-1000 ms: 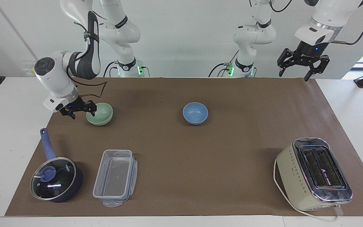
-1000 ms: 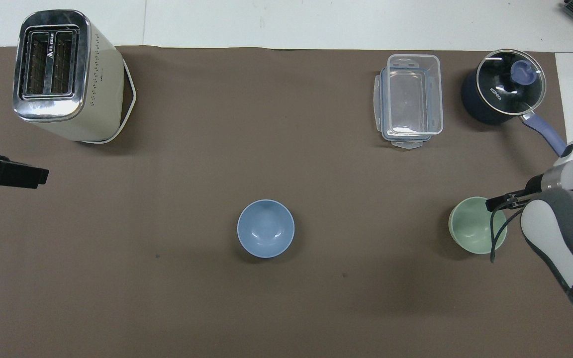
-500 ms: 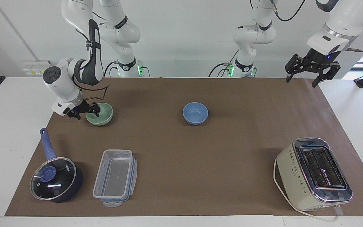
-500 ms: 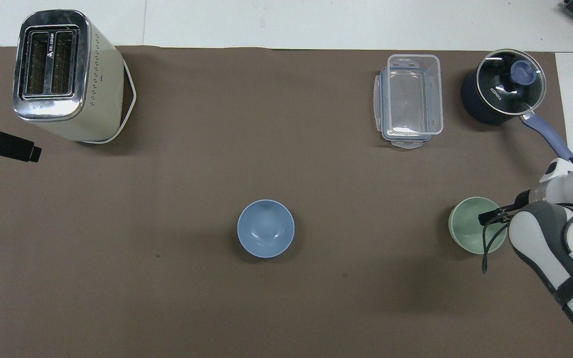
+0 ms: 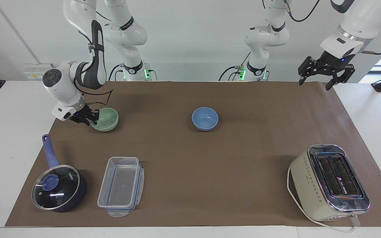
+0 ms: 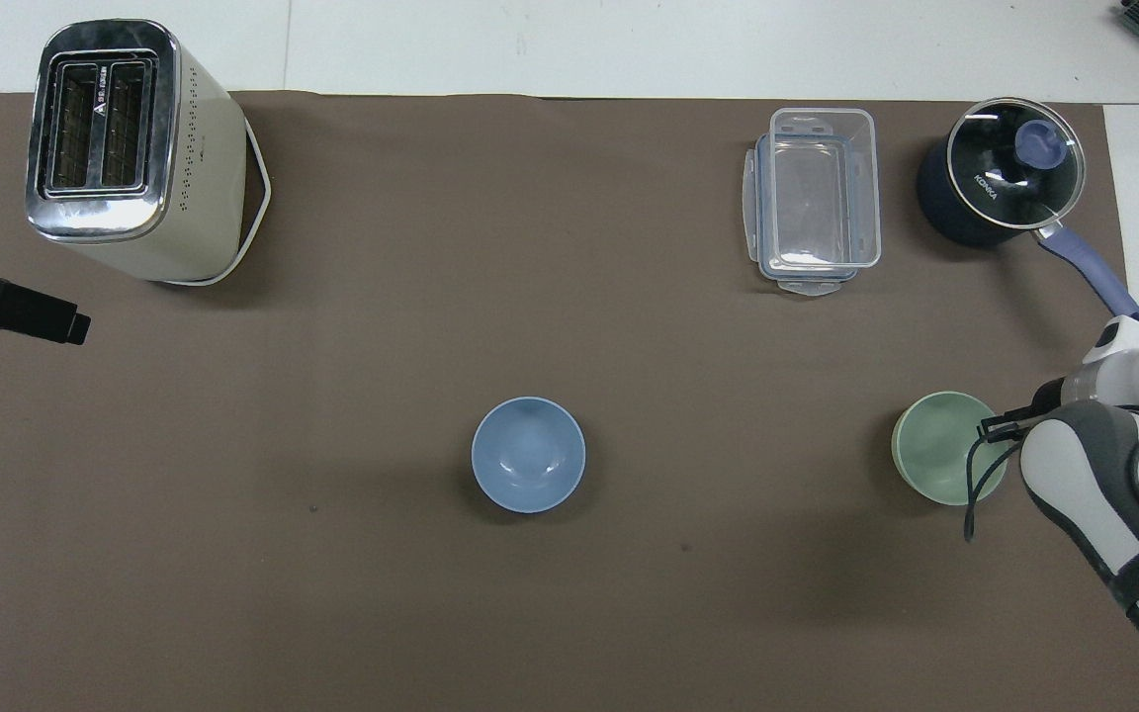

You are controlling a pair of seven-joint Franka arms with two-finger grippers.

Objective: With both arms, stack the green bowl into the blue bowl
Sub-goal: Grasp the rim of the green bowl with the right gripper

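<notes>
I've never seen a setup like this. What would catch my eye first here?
Probably the right gripper, low at the rim of the green bowl near the right arm's end of the table, as if taking hold of it. Next, the blue bowl, standing alone at mid-table. The left gripper waits raised, fingers spread, over the mat's edge at the left arm's end, with the shiny toaster farther from the robots.

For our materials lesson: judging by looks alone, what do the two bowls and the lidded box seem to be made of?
The green bowl and blue bowl look like matte plastic or glazed ceramic: even colour, only soft shine, so it stays open. The box looks like clear glossy plastic, since the mat shows through its walls.
</notes>
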